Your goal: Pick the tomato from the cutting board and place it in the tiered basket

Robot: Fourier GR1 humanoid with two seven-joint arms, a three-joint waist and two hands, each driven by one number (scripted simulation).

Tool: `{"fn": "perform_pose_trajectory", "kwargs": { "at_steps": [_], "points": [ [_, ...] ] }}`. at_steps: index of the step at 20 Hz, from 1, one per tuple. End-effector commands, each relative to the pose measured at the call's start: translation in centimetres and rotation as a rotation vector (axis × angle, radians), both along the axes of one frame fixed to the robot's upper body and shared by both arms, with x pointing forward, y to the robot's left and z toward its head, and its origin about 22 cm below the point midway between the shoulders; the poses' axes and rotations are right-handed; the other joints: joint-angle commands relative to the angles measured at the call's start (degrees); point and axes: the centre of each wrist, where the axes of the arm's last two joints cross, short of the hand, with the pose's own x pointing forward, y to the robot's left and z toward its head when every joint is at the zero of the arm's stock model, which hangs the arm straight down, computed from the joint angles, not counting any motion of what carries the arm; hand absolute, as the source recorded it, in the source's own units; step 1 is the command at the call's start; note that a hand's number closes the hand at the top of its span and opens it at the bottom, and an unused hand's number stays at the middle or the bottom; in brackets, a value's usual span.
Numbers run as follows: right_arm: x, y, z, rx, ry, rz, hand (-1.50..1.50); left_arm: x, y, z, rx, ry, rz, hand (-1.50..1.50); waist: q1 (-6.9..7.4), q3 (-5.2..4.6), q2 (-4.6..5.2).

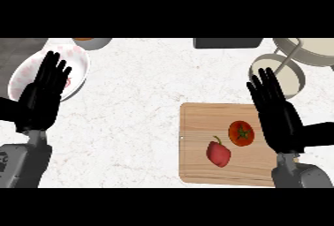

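Right hand (pixel 279 115) spread flat over wooden cutting board (pixel 199 141), round glossy tomato (pixel 241 133) beside it, left hand (pixel 43 95) spread

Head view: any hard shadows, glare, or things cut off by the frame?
Head view: even light, no glare; only faint shadows under the tomato and red pepper on the cutting board; the tiered basket runs off the upper right edge.

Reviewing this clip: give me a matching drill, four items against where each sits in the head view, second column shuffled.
Items:
1. tomato
2. red pepper
3. left hand
4. tiered basket

Places:
A. upper right of the counter
B. on the cutting board, nearer the right hand
C. over the pink-patterned plate at the left
D. on the board, lower left of the other item there

Pairs: 1-B, 2-D, 3-C, 4-A
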Motion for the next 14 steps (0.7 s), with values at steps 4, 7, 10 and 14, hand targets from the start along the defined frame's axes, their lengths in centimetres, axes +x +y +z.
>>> {"fn": "perform_pose_trajectory", "kwargs": {
  "at_steps": [4, 7, 10, 14],
  "points": [
    [-2.8, -4.3, -5.6, 0.275, -0.149, -0.124, 1.5, -4.3, 5.3, -4.9, 0.204, 0.286, 0.066, 0.0, -0.21, -1.4, 1.83],
    [-3.1, -4.7, -5.2, 0.478, -0.231, -0.489, 1.5, -4.6, 5.0, -6.2, 0.162, 0.336, 0.103, 0.0, -7.71, 1.96, 0.64],
    [-5.5, -3.2, -9.4, 0.268, -0.45, -0.421, -1.5, -7.5, 7.1, -9.0, 0.257, 0.477, 0.08, 0.0, -1.2, -1.66, 1.76],
    [-8.9, -6.1, -13.9, -0.248, -0.106, -0.572, -1.5, -7.6, 6.9, -8.7, 0.261, 0.463, 0.041, 0.0, 0.41, -2.18, 2.29]
  ]
}}
